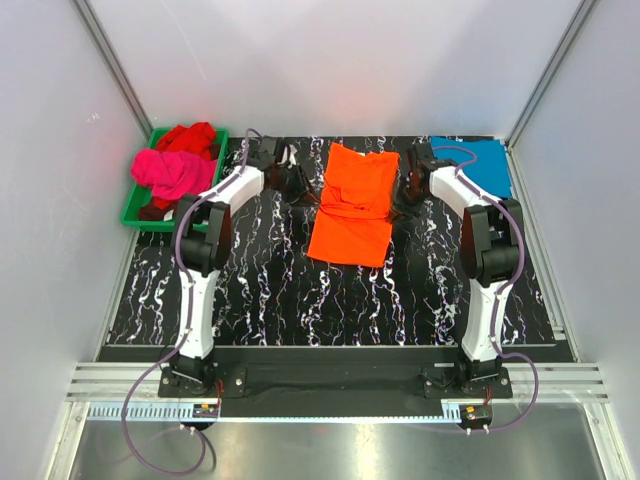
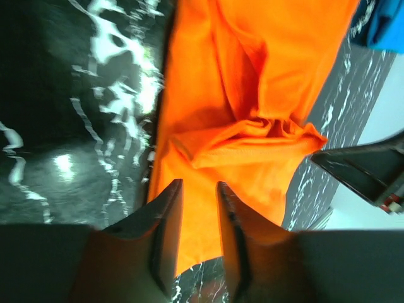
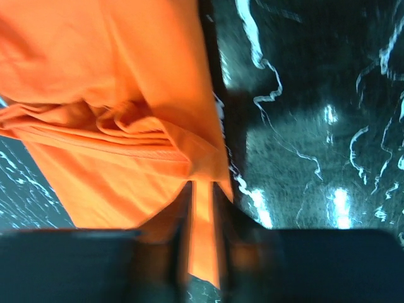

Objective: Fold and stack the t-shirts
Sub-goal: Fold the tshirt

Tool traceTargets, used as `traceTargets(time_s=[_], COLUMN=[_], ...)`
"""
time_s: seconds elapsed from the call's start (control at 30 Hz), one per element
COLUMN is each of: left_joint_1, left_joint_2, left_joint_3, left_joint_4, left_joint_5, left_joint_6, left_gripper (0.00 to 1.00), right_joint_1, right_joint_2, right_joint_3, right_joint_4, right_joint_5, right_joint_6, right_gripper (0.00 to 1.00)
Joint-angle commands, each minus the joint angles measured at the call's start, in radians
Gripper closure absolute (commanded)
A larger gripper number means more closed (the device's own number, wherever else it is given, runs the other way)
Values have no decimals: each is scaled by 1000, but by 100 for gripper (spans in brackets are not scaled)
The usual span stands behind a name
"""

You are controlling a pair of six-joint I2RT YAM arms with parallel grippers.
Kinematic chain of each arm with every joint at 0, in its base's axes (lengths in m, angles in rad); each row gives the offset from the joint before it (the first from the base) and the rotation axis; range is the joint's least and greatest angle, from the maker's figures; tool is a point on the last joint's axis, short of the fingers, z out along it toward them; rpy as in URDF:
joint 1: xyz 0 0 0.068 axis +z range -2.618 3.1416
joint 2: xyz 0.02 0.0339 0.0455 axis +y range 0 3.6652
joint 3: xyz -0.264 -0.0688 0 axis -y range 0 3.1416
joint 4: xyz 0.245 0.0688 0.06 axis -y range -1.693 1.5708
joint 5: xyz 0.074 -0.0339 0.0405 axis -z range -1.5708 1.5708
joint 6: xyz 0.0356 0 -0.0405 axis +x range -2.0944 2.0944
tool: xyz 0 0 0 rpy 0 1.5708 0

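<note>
Tray [image 1: 133, 205] green | holds: pink t-shirt [image 1: 172, 172], red t-shirt [image 1: 190, 137] | orange t-shirt [image 1: 352, 205]: table [image 1: 250, 280]

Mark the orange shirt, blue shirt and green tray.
orange shirt [image 1: 352, 205]: top view, middle of its body.
blue shirt [image 1: 492, 168]: top view, its right half.
green tray [image 1: 133, 210]: top view, near left rim.

4 tees: orange [image 1: 352, 205], blue [image 1: 485, 165], pink [image 1: 170, 172], red [image 1: 190, 137]; 1 tray [image 1: 135, 215]; 2 arms: L [image 1: 200, 240], R [image 1: 490, 245]
</note>
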Motion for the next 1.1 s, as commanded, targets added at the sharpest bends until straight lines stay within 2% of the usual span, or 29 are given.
traceTargets(time_s=[0.0, 0.07, 0.2, 0.6, 0.73, 0.9, 1.07], left_joint_1=[-30, -46, -67, -77, -78, -98, -123], left_joint_2=[-32, -21, 14, 92, 46, -49, -60], left_joint_3=[-3, 6, 41, 150, 115, -1, -17], left_joint_4=[37, 27, 5, -24, -10, 51, 33], left_joint_5=[39, 36, 21, 5, -5, -33, -71], left_joint_6=[26, 32, 31, 29, 51, 92, 127], left_gripper=[73, 76, 82, 82, 80, 78, 77], right_joint_1=[9, 15, 21, 21, 21, 20, 21], right_joint_2=[-85, -90, -56, 36, 84, 87, 91], right_joint_3=[-42, -55, -52, 66, 132, 128, 135], right_joint_4=[52, 72, 75, 55, 35, 46, 26], right_joint_5=[-7, -29, -44, -12, -17, -3, 20], right_joint_6=[11, 8, 15, 3, 2, 18, 15], right_gripper=[83, 88, 89, 89, 89, 89, 89])
